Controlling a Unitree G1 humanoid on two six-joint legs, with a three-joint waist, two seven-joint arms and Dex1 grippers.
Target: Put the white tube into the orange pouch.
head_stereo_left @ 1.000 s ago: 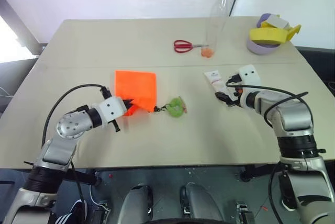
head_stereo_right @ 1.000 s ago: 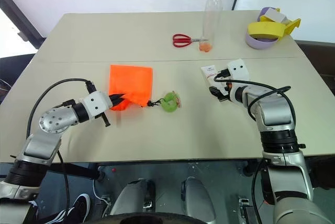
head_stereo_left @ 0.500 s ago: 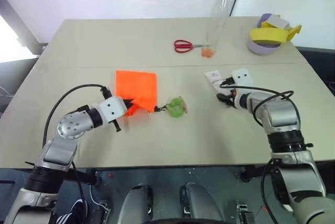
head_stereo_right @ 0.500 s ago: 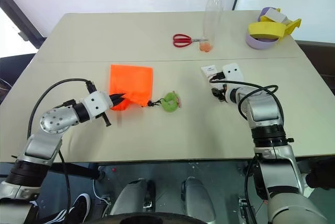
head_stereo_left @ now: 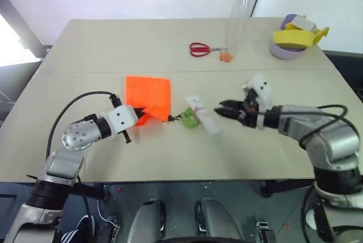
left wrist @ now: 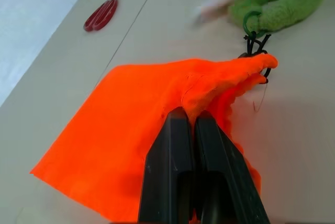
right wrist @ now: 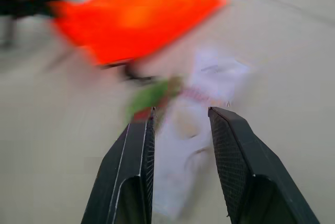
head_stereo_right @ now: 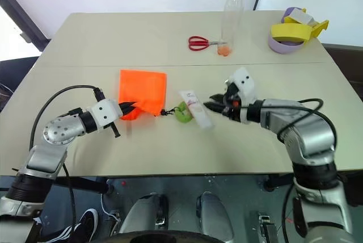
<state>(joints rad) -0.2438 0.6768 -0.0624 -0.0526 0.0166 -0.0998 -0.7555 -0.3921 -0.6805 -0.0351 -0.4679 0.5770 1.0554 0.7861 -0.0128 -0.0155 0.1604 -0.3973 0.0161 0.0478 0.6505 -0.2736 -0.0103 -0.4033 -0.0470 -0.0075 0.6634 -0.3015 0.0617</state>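
Your left gripper point(head_stereo_left: 138, 113) is pressed together on the near corner of the orange pouch point(head_stereo_left: 148, 96), pinching a fold of the fabric; the left wrist view shows both black fingers point(left wrist: 172, 166) side by side with the cloth bunched between their tips. The pouch lies flat on the beige table point(head_stereo_left: 113, 44), and its dark cord runs to the green toggle point(head_stereo_left: 190, 119) just beside its right edge.

The white tube point(head_stereo_left: 202, 114) lies on the table right beside the green toggle, on the side away from the pouch, slanting with one end toward the far side and the other toward your right gripper. It is outside the pouch.

Your right gripper point(head_stereo_left: 222, 108) hovers just beyond the tube, pointing at it, its fingers only partly open. In the right wrist view the tube point(right wrist: 196, 114) shows in the gap between the two fingers point(right wrist: 238, 166); from the blur you cannot tell whether they touch it.

Far across the table are red scissors point(head_stereo_left: 199, 49), a clear bottle with a blue cap point(head_stereo_left: 237, 19), and stacked tape rolls point(head_stereo_left: 292, 41).
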